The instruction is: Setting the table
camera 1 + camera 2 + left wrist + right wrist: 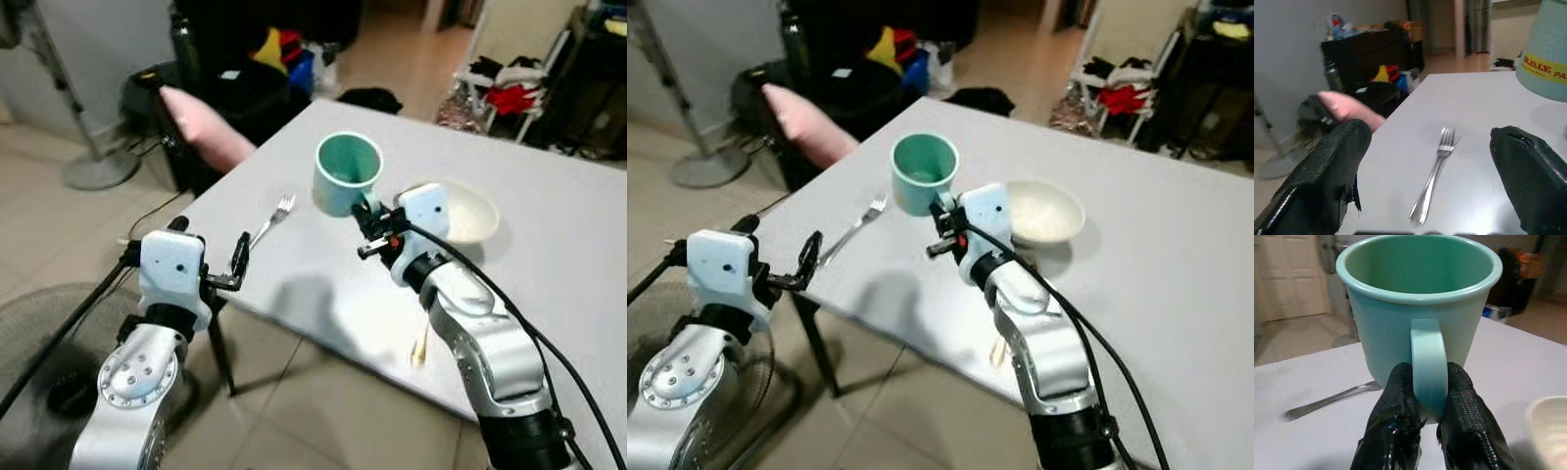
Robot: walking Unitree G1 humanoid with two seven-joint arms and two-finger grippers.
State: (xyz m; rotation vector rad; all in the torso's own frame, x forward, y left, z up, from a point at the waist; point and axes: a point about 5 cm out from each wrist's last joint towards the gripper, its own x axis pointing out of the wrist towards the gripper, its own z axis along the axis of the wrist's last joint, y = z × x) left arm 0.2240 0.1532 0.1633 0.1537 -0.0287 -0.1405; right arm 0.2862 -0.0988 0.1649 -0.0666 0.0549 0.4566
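One grey worktop [549, 215]: fork [273, 220], bowl [470, 211]. Right tool [1428, 404] pinches mug [347, 172] handle; left tool [1435, 171] open, empty. Tiled floor [59, 235].

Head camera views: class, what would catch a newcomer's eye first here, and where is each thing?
The mint-green plastic mug stands out first, held above the grey table by its handle, pinched in the right gripper. Beside it a cream round bowl sits on the table, and a silver metal fork lies near the table's left edge, in front of the open left gripper.
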